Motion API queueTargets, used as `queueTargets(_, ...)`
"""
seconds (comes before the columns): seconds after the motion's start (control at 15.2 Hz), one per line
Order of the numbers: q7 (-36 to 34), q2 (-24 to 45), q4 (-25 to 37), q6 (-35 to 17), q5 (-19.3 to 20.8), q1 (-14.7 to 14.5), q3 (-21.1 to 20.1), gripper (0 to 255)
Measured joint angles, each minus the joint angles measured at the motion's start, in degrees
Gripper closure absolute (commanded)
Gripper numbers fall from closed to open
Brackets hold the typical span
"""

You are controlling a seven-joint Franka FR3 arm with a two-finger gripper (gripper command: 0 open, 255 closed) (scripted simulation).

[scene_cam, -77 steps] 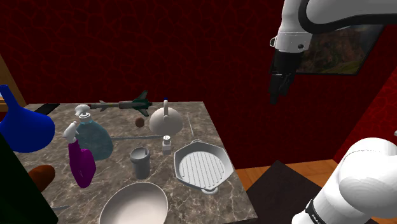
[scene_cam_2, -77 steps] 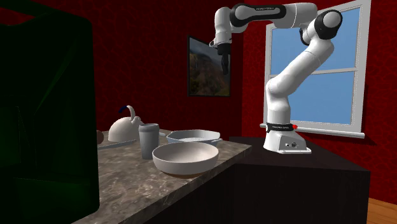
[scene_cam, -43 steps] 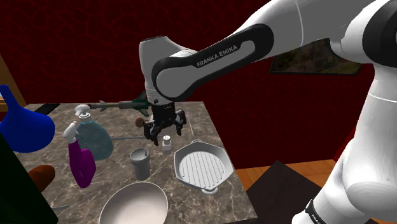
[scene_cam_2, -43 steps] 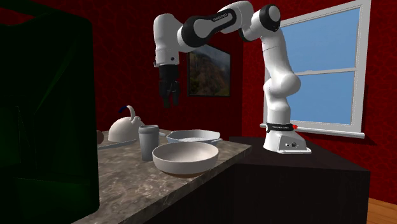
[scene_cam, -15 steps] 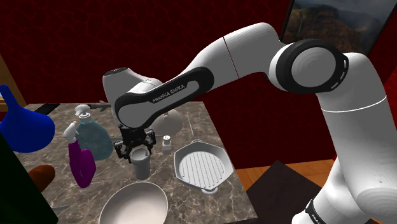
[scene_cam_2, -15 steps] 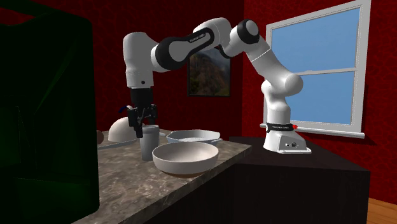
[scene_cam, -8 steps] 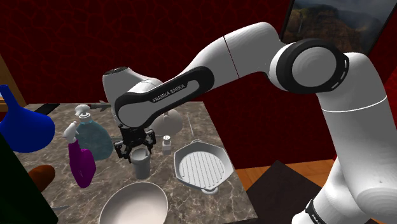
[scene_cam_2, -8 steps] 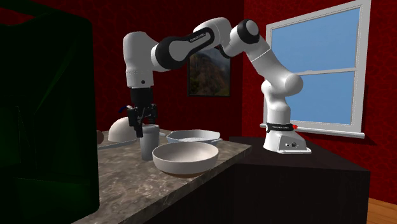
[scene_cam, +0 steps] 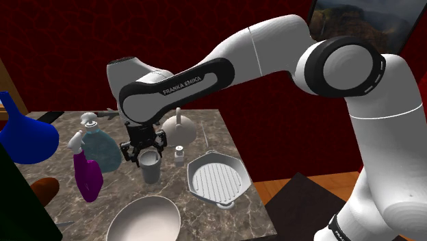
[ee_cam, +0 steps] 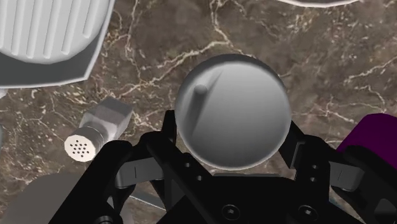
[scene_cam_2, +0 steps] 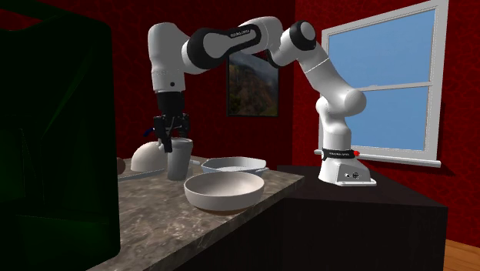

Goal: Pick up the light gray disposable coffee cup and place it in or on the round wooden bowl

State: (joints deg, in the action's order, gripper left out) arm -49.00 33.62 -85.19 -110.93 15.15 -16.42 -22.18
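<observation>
**Cup in the grip:** a light grey cup (scene_cam: 151, 170) is clasped upright between the two black fingers of the gripper (ee_cam: 230, 130), which is closed only as far as the cup's walls allow. Whether its base touches the brown, white-veined marble counter (scene_cam: 213, 137) cannot be told. The cup is seen just behind a wide round bowl (scene_cam: 144, 220) that is drawn pale grey rather than wooden — smooth-walled, its hollow plain. Just beside the cup a small shaker (ee_cam: 95, 130) with a perforated cap is seen, and past it a ribbed pan (scene_cam: 217, 179). On the cup's other side a purple spray bottle (scene_cam: 87, 176) is stood, with a blue funnel (scene_cam: 24, 137) further to the shoulder view's left. In the wrist view the cup's inside is looked into — plain grey, with a short peg-like shape near one wall. A window (scene_cam_2: 385, 85) and a framed picture (scene_cam_2: 252, 92) on the red wall are taken in by the second exterior view.
</observation>
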Motion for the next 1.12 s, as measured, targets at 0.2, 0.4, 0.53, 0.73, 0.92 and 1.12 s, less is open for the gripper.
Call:
queueTargets(0.2,0.32,-0.92,0.89,1.75,-0.39,0.11,-0.21,255)
queueTargets(0.4,0.56,-1.54,2.43,3.85,-0.72,0.00,-0.41,255)
queueTargets(0.53,0.75,-1.96,3.15,4.95,-0.91,0.03,-0.51,255)
queueTargets(0.73,0.89,-2.66,4.48,6.93,-1.23,-0.09,-0.72,255)
queueTargets(0.92,1.19,-3.15,6.24,9.11,-1.48,-0.17,-0.85,255)
queueTargets(1.12,1.02,-3.75,7.23,10.68,-1.72,-0.44,-1.06,255)
